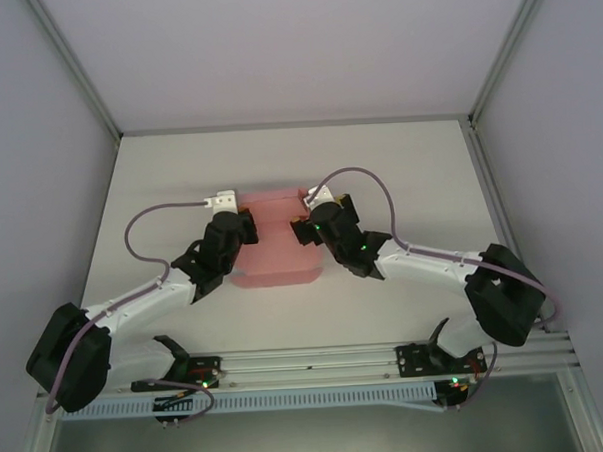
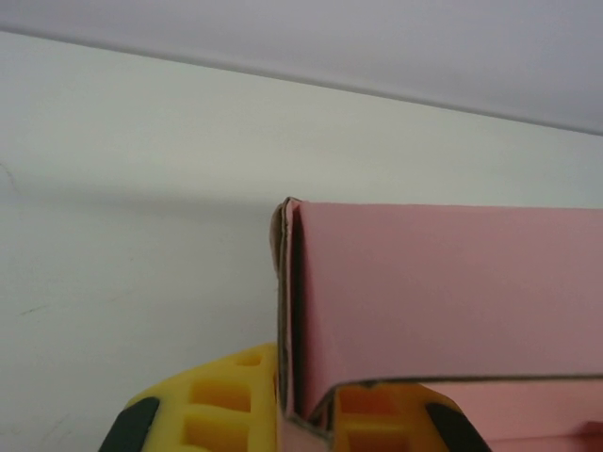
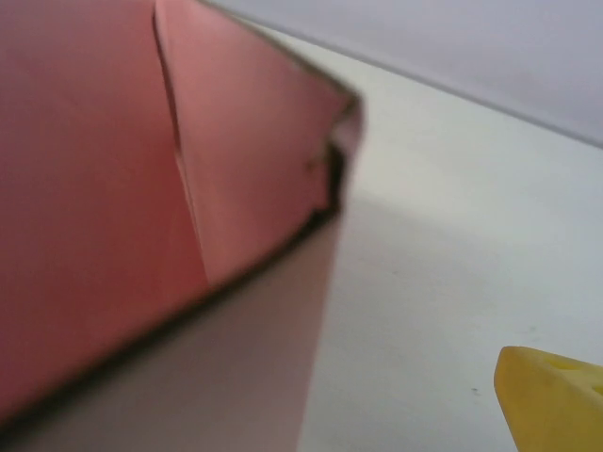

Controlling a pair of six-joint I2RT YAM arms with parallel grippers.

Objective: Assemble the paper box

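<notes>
Left hand [image 2: 301, 419] clamped, paper box [image 2: 443, 292] edge pinched

Pink paper box [image 1: 278, 252], part-folded, side walls up, ctr.

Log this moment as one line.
left gripper: shut on box wall | right gripper: open, at box corner | box: walls raised

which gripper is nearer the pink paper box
Left. The left gripper is shut on the left wall of the thin pink card box; the right gripper stands open beside its right wall, its visible yellow finger clear of the card.
</notes>
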